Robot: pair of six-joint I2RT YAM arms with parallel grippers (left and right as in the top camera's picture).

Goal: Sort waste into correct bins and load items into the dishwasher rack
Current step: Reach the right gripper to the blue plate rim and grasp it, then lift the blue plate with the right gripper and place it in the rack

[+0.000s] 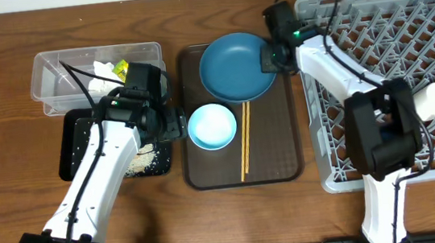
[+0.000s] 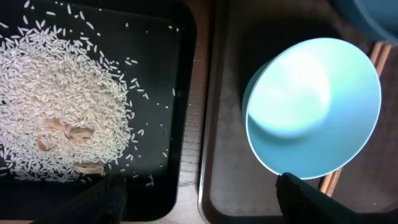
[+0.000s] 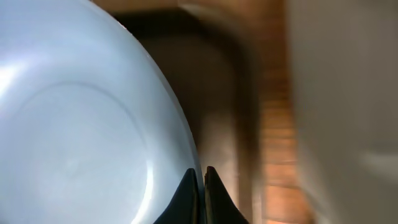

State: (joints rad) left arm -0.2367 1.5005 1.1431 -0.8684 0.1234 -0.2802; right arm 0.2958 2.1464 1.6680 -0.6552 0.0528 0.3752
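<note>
Overhead, the right gripper (image 1: 270,56) pinches the right rim of the dark blue plate (image 1: 232,67) at the far end of the brown serving tray (image 1: 273,152), beside the dishwasher rack (image 1: 353,26). The light blue bowl (image 1: 212,127) and chopsticks (image 1: 244,143) lie on that tray; tissue (image 1: 102,78) and wrapper (image 1: 120,68) sit in the clear tub (image 1: 51,78).

Left wrist view: the left gripper (image 2: 199,202) hangs spread wide and empty, between the bowl and the black tray (image 2: 180,93) strewn with rice grains (image 2: 56,106).

Right wrist view: fingertips clenched on the plate's edge.
</note>
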